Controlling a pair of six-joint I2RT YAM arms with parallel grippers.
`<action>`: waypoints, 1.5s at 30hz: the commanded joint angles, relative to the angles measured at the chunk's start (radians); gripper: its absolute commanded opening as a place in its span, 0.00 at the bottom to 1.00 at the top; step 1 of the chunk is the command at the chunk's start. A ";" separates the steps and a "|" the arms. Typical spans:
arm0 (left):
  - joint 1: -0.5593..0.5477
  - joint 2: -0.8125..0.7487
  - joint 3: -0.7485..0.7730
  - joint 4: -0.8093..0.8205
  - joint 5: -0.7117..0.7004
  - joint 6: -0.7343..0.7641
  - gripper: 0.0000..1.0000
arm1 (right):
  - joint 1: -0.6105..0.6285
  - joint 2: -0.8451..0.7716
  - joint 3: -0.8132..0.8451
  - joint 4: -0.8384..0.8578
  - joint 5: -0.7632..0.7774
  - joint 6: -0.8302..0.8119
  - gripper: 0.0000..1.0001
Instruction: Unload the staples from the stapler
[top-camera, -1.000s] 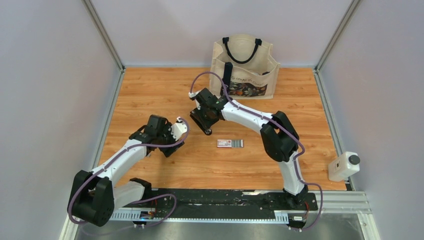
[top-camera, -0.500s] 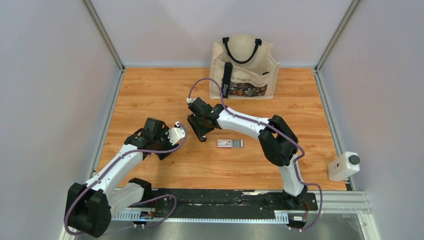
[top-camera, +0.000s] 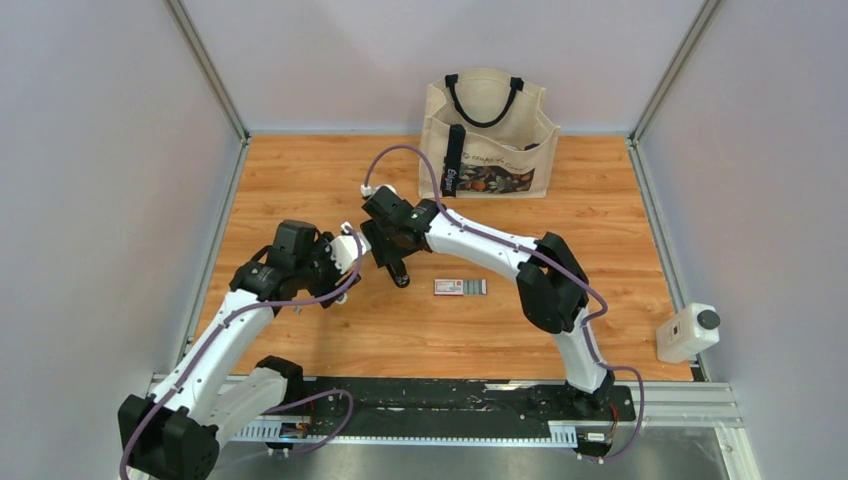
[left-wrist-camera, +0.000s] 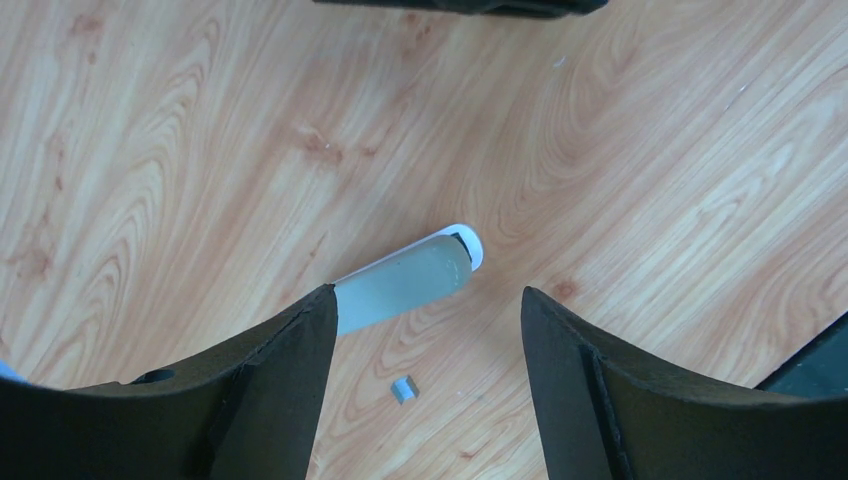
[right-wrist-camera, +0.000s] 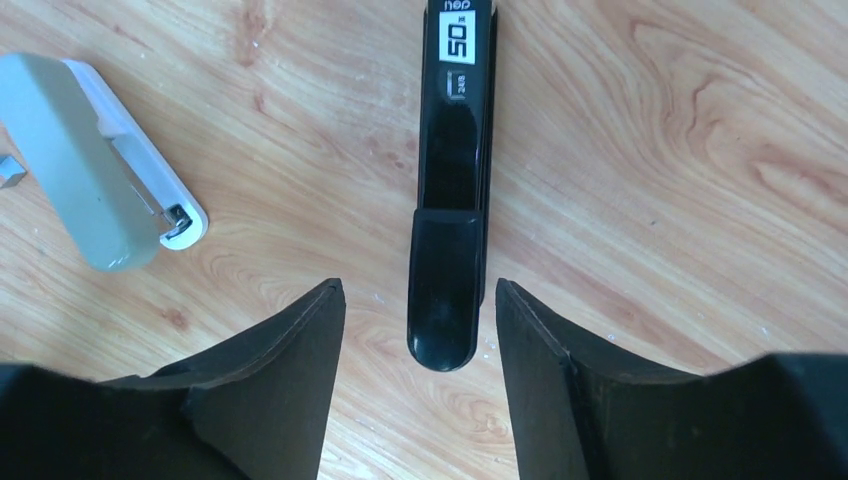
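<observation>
A black stapler (right-wrist-camera: 450, 200) lies flat on the wooden table, its rounded end between the fingertips of my right gripper (right-wrist-camera: 419, 285), which stands open without touching it. In the top view only the stapler's end (top-camera: 401, 277) shows below that gripper (top-camera: 388, 255). A second, pale grey-and-white stapler (left-wrist-camera: 405, 280) lies to its left, also visible in the right wrist view (right-wrist-camera: 90, 170). My left gripper (left-wrist-camera: 428, 300) hangs open over it, its left finger hiding one end. One tiny silvery piece of staples (left-wrist-camera: 403, 388) lies on the wood between the left fingers.
A small flat box with a red-and-white label (top-camera: 460, 287) lies right of the black stapler. A beige tote bag (top-camera: 488, 135) stands at the back wall. A white jug (top-camera: 688, 332) sits outside the table's right edge.
My right gripper has moved left and opened, letting go of the black stapler, which now rests on the table. The left arm has risen.
</observation>
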 joint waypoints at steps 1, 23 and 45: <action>-0.007 -0.030 0.052 -0.032 0.065 -0.079 0.76 | -0.001 0.046 0.065 -0.050 0.032 -0.025 0.59; -0.005 0.078 0.072 0.020 0.085 -0.199 0.86 | -0.030 -0.022 0.038 -0.047 -0.017 0.017 0.00; -0.013 0.334 0.092 0.223 0.257 -0.269 0.86 | -0.044 -0.362 -0.254 0.212 -0.058 0.215 0.00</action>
